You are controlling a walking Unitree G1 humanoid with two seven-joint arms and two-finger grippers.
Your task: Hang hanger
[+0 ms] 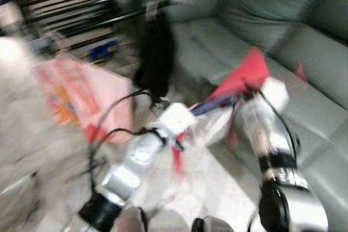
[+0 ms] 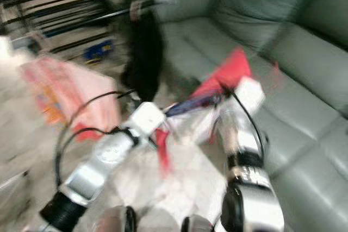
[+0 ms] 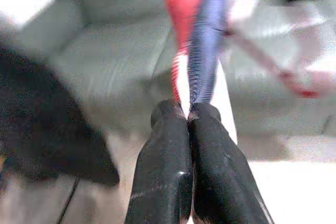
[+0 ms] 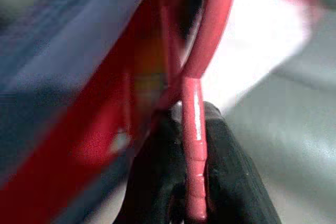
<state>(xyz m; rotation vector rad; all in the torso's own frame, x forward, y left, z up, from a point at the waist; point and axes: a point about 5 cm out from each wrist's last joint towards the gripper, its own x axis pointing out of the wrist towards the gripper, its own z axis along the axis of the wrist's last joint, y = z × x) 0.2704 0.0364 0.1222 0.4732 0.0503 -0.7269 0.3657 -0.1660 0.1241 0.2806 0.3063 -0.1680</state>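
Note:
The head views are blurred. A red plastic hanger carries a red, blue and white garment in front of me, between both arms. In the right wrist view my right gripper is shut on a thin red bar of the hanger. The left wrist view has my left gripper shut on the garment's blue and red edge. In the left eye view the left wrist sits below and left of the garment, and the right wrist just to its right.
A grey-green sofa fills the right side and back. A dark metal drying rack stands at the upper left, with a black garment hanging from it. A pink garment hangs from the rack at left.

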